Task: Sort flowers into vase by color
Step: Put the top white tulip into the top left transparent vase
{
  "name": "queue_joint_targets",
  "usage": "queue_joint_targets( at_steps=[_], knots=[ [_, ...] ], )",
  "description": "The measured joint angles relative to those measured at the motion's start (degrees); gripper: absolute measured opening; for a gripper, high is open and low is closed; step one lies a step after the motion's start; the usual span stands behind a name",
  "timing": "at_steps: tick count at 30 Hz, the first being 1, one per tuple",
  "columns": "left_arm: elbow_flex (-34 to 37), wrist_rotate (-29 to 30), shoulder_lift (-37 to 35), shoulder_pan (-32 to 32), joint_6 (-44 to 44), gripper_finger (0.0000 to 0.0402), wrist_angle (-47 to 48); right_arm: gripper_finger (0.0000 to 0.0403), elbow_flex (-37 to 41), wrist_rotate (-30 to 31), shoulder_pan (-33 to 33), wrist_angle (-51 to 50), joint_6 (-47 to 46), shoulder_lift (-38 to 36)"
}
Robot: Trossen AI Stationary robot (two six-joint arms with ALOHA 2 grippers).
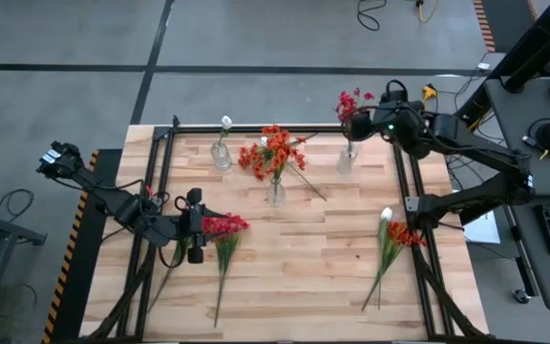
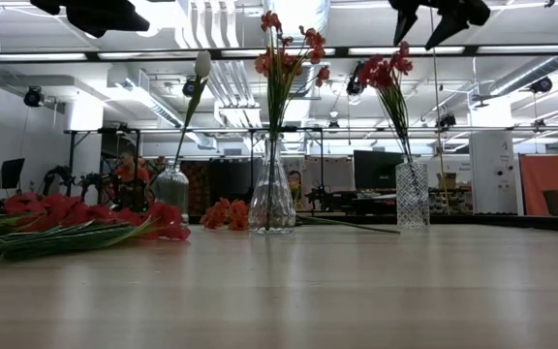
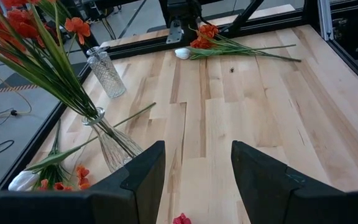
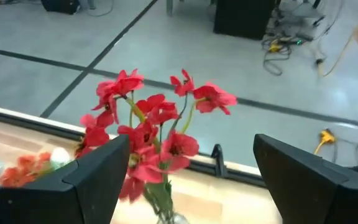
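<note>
In the high view's lower left, the left gripper (image 1: 195,236) hangs with fingers parted and empty over the blooms of the red spray (image 1: 222,250), whose stem runs from there down the frame. The right gripper (image 1: 382,117), upper right, stands wide and empty beside the red flowers (image 1: 353,103) in their vase (image 1: 348,159). The left arm is clearly nearer the lying spray.

- Crimson flowers (image 1: 354,103) in a clear vase (image 1: 348,159)
- Orange flowers (image 1: 273,151)
- White bloom (image 1: 225,121)
- Pale, light-wood table (image 1: 313,258)
- Black grippers
</note>
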State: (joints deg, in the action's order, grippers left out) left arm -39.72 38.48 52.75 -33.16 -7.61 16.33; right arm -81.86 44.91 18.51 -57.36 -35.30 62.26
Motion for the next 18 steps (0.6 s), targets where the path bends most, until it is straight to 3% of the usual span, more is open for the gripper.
queue_joint_targets(
  at_steps=[9, 13, 18],
  knots=[
    [0.0, 0.0, 0.0, 0.0, -0.5, 0.0167, 0.0, 0.0331, -5.2, -11.7, -4.3, -12.8, -10.0, -0.1],
    [0.0, 0.0, 0.0, 0.0, -0.8, 0.0167, 0.0, 0.0325, -3.4, -14.2, -9.8, -20.8, -17.3, 1.2],
    [0.0, 0.0, 0.0, 0.0, -0.8, 0.0167, 0.0, 0.0325, 1.4, -19.3, -18.0, -21.0, -20.3, 4.0]
  ],
)
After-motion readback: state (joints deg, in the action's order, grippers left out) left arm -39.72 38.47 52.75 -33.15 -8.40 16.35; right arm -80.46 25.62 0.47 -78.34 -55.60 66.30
